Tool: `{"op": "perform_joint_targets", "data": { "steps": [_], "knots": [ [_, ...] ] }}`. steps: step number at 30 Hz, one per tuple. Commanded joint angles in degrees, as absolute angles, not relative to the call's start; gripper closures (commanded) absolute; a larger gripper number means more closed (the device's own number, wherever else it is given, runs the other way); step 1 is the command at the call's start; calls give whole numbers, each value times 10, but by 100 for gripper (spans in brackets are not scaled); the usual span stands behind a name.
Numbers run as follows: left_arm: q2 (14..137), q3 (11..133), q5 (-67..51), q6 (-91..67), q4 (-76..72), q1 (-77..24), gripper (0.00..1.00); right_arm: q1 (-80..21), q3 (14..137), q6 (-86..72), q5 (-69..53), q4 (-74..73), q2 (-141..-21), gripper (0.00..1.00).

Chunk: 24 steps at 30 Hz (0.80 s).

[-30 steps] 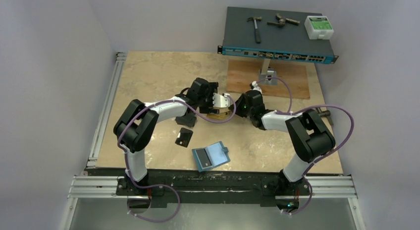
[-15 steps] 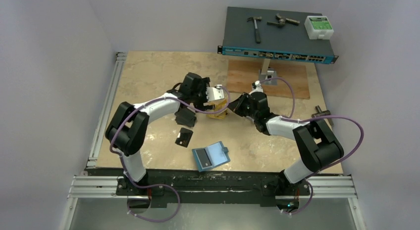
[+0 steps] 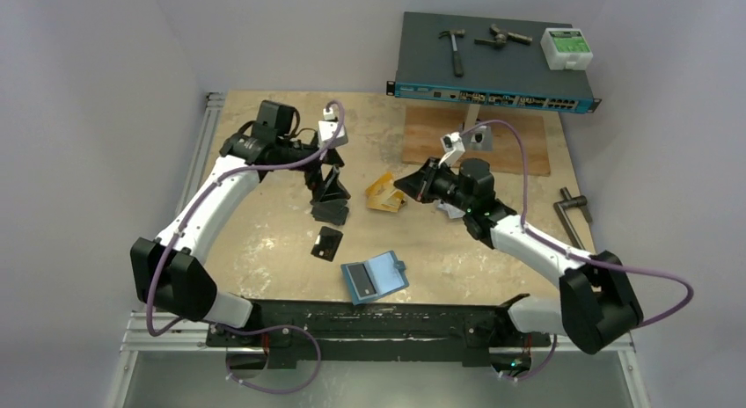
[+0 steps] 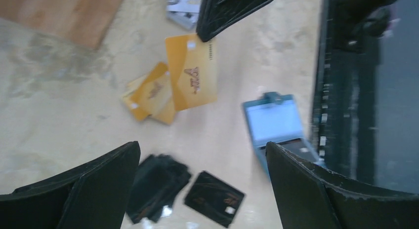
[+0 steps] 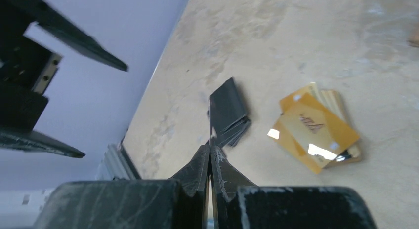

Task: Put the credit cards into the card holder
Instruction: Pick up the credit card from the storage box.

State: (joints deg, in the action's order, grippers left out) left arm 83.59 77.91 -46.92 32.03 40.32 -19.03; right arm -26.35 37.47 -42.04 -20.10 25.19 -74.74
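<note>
Right gripper (image 5: 210,157) is pinched shut on one orange-gold card (image 4: 191,73); left gripper (image 4: 201,152) gapes wide, empty, up above the black stack. Card holder (image 3: 376,276) lies open by the near edge of the table (image 3: 264,144); bring the card in flat and lead a short edge into the paler pocket; black stack (image 3: 330,206) and lone black card (image 3: 327,244) sit left of that path, bare top between.

Silver cards (image 4: 181,7) cut by top edge, card holder (image 4: 274,121) blurred
</note>
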Motion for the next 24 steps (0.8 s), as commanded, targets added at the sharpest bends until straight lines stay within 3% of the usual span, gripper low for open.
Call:
{"op": "perform_joint_targets", "data": {
  "steps": [1, 10, 13, 24],
  "knots": [
    [811, 759, -668, 263, 502, -157, 0, -306, 423, -329, -281, 170, -681, 100],
    [712, 717, -728, 235, 524, -111, 0, -400, 524, -263, -306, 31, -632, 100],
    [698, 735, -771, 284, 604, -99, 0, -425, 559, -241, -307, -6, -628, 100],
    [710, 772, -802, 406, 787, -98, 17, -454, 634, -227, -345, -40, -646, 100]
  ]
}}
